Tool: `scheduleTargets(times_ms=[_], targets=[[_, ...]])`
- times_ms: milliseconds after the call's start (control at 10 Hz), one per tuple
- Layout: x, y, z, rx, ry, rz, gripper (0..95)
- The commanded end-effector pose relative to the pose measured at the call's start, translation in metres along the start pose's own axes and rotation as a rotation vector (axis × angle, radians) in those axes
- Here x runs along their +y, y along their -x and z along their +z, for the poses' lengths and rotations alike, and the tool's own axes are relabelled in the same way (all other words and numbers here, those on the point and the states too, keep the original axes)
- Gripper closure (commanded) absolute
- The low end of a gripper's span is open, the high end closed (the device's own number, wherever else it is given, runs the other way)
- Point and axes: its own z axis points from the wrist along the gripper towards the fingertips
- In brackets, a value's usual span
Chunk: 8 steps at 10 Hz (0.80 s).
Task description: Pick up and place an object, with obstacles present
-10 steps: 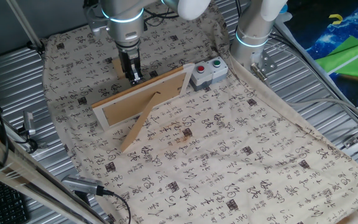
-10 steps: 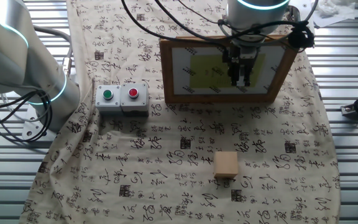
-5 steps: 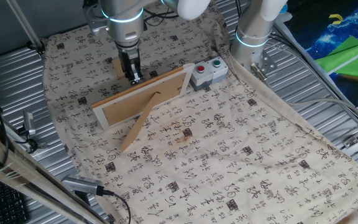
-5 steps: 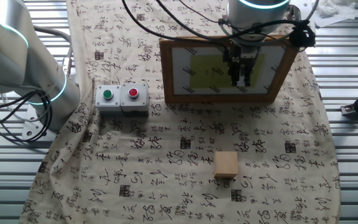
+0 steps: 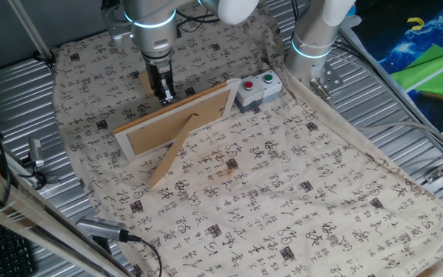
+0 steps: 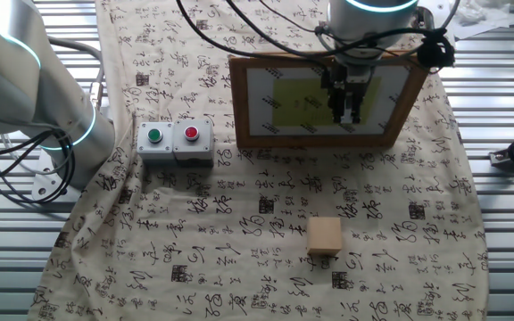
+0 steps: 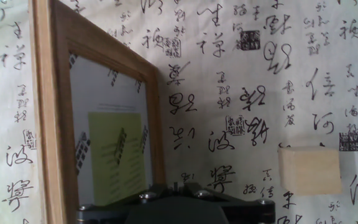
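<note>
The small tan wooden block (image 6: 325,237) lies on the patterned cloth, in front of the picture frame (image 6: 239,98). In the hand view the block (image 7: 309,169) is at the lower right, with the frame (image 7: 48,112) to its left. In one fixed view only a corner of the block (image 5: 144,81) shows behind the hand. My gripper (image 6: 346,116) hangs in front of the frame's glass face and is empty. Its two fingers show a narrow gap between them. The frame's slanted prop leg (image 5: 174,154) rests on the cloth.
A grey box with a green and a red button (image 6: 175,141) stands beside the frame's end (image 5: 256,88). A second white arm's base (image 5: 314,38) stands at the cloth's edge (image 6: 25,80). Ribbed metal surrounds the cloth.
</note>
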Motion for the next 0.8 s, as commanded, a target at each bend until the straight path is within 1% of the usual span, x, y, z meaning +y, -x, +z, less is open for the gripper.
scheduleTargets(times_ms=[100,300,800], targets=[[0.0012,0.0046,-0.0017,0.007,0.002,-0.007,95.0],[0.0026,0.0082,-0.0036,0.014,-0.001,-0.006,95.0],[0.0036,0.0095,-0.0053,0.013,0.001,-0.005,95.0]])
